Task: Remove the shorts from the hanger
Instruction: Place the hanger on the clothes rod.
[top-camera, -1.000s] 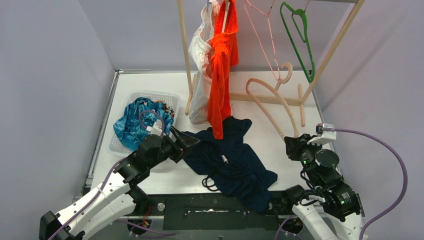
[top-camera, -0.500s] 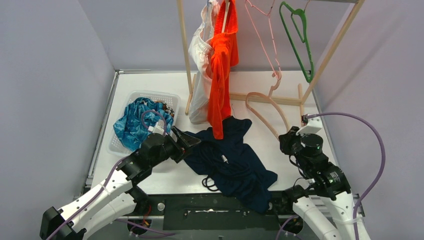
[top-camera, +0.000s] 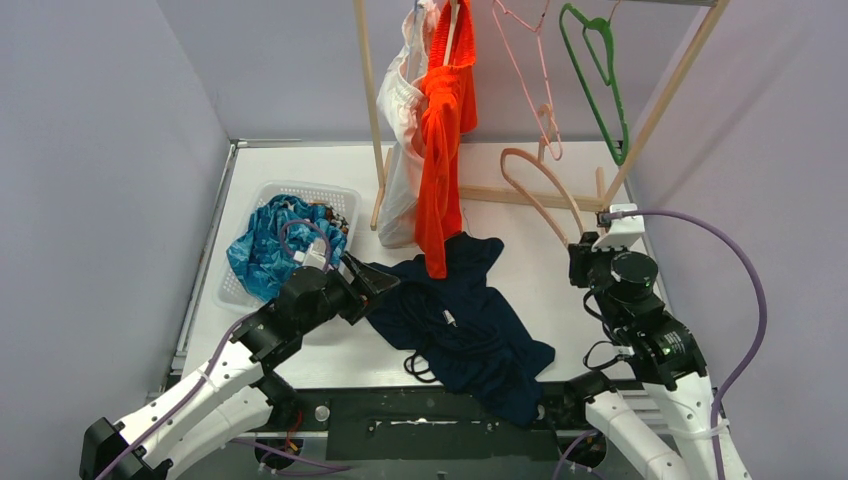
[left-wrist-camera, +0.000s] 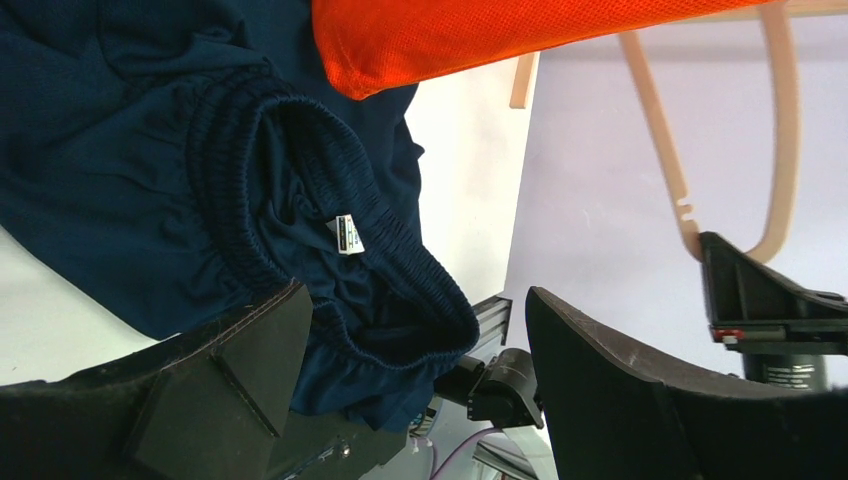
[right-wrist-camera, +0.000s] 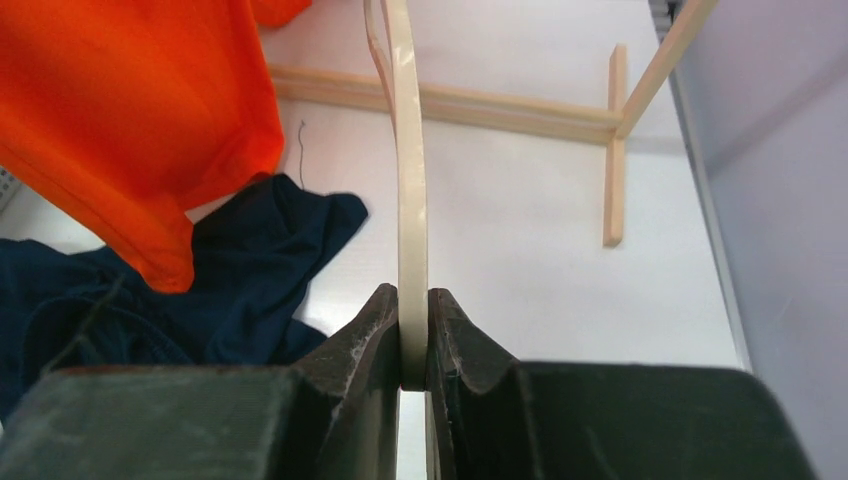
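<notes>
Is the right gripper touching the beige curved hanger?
Touching. Right wrist view: the right gripper has both jaws pressed against the beige curved hanger.

navy shorts (top-camera: 470, 320), orange shorts (top-camera: 440, 140), white shorts (top-camera: 398, 100), beige hanger (right-wrist-camera: 410, 200)

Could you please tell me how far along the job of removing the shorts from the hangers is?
Done: the teal shorts lie in the basket, and the navy shorts lie on the table, off any hanger. In hand: the right gripper is shut on a bare beige hanger; the left gripper is open at the navy waistband. Left: the orange shorts and white shorts hang on the rack.
</notes>
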